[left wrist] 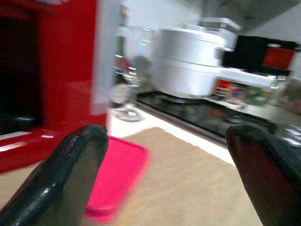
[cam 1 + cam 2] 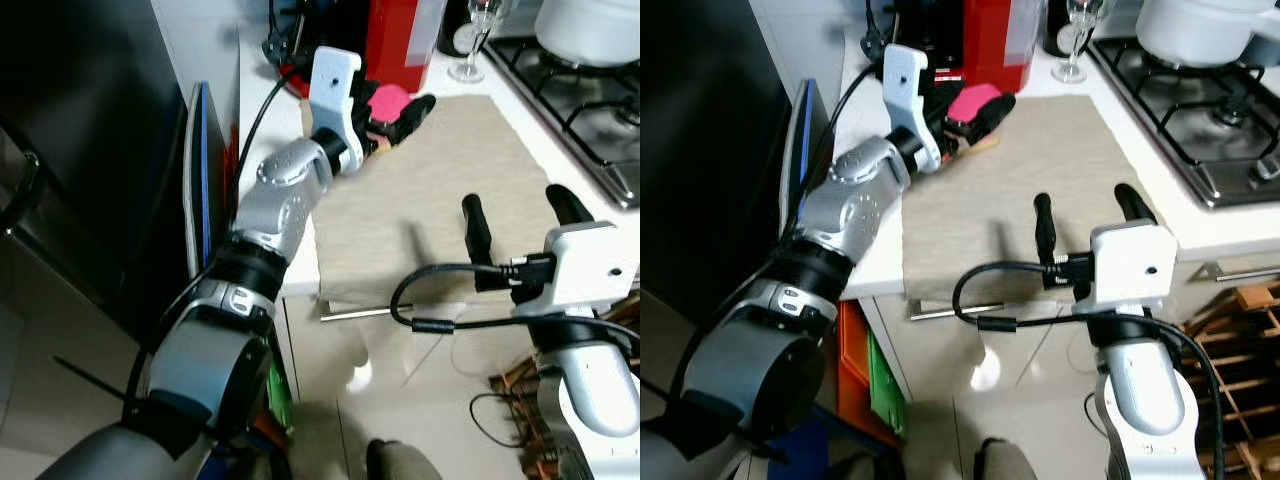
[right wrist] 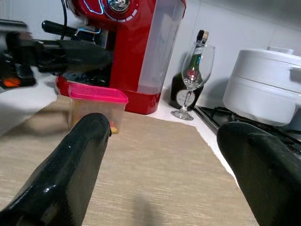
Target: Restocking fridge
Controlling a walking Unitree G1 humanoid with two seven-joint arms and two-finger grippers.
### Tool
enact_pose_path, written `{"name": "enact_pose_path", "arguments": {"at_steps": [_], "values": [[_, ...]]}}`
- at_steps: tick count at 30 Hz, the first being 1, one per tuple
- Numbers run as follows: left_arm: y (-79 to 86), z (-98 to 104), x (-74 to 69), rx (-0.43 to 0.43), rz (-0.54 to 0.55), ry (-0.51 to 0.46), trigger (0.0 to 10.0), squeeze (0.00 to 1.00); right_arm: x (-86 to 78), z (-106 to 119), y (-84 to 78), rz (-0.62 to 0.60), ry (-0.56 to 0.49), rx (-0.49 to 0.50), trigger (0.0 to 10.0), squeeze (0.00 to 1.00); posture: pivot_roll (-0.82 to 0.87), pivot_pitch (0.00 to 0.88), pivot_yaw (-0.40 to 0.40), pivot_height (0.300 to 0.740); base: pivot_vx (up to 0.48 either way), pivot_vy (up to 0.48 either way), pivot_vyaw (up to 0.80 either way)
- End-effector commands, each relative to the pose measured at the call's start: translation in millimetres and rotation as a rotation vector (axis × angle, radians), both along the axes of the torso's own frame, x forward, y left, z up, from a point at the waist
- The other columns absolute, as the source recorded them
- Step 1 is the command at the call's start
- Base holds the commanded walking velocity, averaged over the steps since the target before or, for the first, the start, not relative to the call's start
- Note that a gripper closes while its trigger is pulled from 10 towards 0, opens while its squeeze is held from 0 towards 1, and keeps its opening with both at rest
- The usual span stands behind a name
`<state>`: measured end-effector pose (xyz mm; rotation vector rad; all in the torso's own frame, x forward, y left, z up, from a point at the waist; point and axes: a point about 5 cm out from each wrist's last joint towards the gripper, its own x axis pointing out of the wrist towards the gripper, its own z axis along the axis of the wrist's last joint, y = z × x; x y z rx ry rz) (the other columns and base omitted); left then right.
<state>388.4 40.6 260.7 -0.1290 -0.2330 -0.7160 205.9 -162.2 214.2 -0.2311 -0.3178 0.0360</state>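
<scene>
A clear food container with a pink lid (image 3: 95,109) stands on the beige mat (image 2: 430,200), just in front of the red coffee machine (image 2: 400,40). My left gripper (image 2: 395,122) reaches across the counter and hovers open right at the container, with the pink lid (image 1: 115,174) low between its spread fingers. Whether a finger touches the lid I cannot tell. My right gripper (image 2: 1088,212) is open and holds nothing. It sits over the front edge of the counter and points toward the container across the mat.
A wine glass (image 2: 478,40) and a dark bottle (image 3: 188,80) stand behind the mat. A white pot (image 2: 590,30) sits on the gas hob at the right. The black fridge (image 2: 70,150) stands left of the counter. A wooden rack (image 2: 1250,330) is low at the right.
</scene>
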Motion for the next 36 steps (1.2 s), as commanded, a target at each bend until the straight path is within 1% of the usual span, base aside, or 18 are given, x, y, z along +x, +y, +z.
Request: {"name": "enact_pose_path", "arguments": {"at_steps": [1,4,6,7,11,12,16,26,28,29,30,31,32,33,36], "values": [[19.9,1.9,8.0,0.044,0.115,-0.045,10.0,0.0,-0.5,0.8,-0.5,0.001,-0.008,0.002,10.0,0.0,-0.29,0.123,0.059,0.74,0.0,0.0,0.0],[39.2,-3.5,14.0,0.108,0.235,-0.061,10.0,0.0,-0.5,0.6,0.6,0.006,-0.009,0.005,10.0,0.0,-0.29,0.121,0.058,0.74,0.0,0.0,0.0],[50.7,-13.5,19.0,0.182,0.32,-0.022,10.0,0.0,-0.4,0.4,1.1,0.009,-0.009,0.006,10.0,0.0,-0.29,0.121,0.058,0.74,0.0,0.0,0.0],[50.7,-13.5,19.0,0.182,0.32,-0.022,10.0,0.0,-0.4,0.4,1.1,0.009,-0.009,0.006,10.0,0.0,-0.29,0.121,0.058,0.74,0.0,0.0,0.0],[52.7,-27.0,23.4,0.251,0.364,0.032,10.0,0.0,0.1,-0.1,1.2,0.009,-0.007,0.006,10.0,0.0,-0.3,0.121,0.058,0.74,0.0,0.0,0.0],[49.1,-32.1,24.1,0.272,0.365,0.052,10.0,0.0,-0.3,-0.2,1.4,0.009,-0.006,0.006,10.0,0.0,-0.3,0.125,0.058,0.74,0.0,0.0,0.0],[41.1,-34.1,24.3,0.282,0.358,0.061,10.0,0.0,-1.0,-0.1,1.4,0.011,-0.005,0.004,10.0,0.0,-0.31,0.129,0.057,0.74,0.0,0.0,0.0],[20.4,-33.8,23.3,0.265,0.338,0.076,10.0,0.0,-1.7,0.4,0.7,0.01,-0.002,0.0,10.0,0.0,-0.31,0.132,0.053,0.74,0.0,0.0,0.0],[10.7,-30.9,21.7,0.243,0.311,0.071,10.0,0.0,-1.4,0.3,0.7,0.012,-0.001,-0.002,10.0,0.0,-0.31,0.131,0.051,0.74,0.0,0.0,0.0],[10.7,-30.9,21.7,0.243,0.311,0.071,10.0,0.0,-1.4,0.3,0.7,0.012,-0.001,-0.002,10.0,0.0,-0.31,0.131,0.051,0.74,0.0,0.0,0.0],[4.3,-29.5,20.2,0.229,0.285,0.069,10.0,0.0,-1.1,0.3,0.6,0.012,-0.001,-0.002,10.0,0.0,-0.31,0.131,0.051,0.74,0.0,0.0,0.0],[4.3,-29.5,20.2,0.229,0.285,0.069,10.0,0.0,-1.1,0.3,0.6,0.012,-0.001,-0.002,10.0,0.0,-0.31,0.131,0.051,0.74,0.0,0.0,0.0],[0.9,-29.0,19.2,0.224,0.269,0.065,10.0,0.0,-0.8,0.2,0.6,0.013,-0.001,-0.002,10.0,0.0,-0.31,0.129,0.051,0.74,0.0,0.0,0.0],[-5.4,-28.7,17.2,0.22,0.243,0.057,10.0,0.0,-0.3,0.0,0.7,0.012,-0.001,-0.002,10.0,0.0,-0.31,0.129,0.051,0.74,0.0,0.0,0.0],[-10.0,-28.9,15.8,0.219,0.227,0.055,10.0,0.0,0.1,-0.1,0.9,0.014,-0.001,-0.002,10.0,0.0,-0.31,0.127,0.05,0.74,0.0,0.0,0.0]]}}
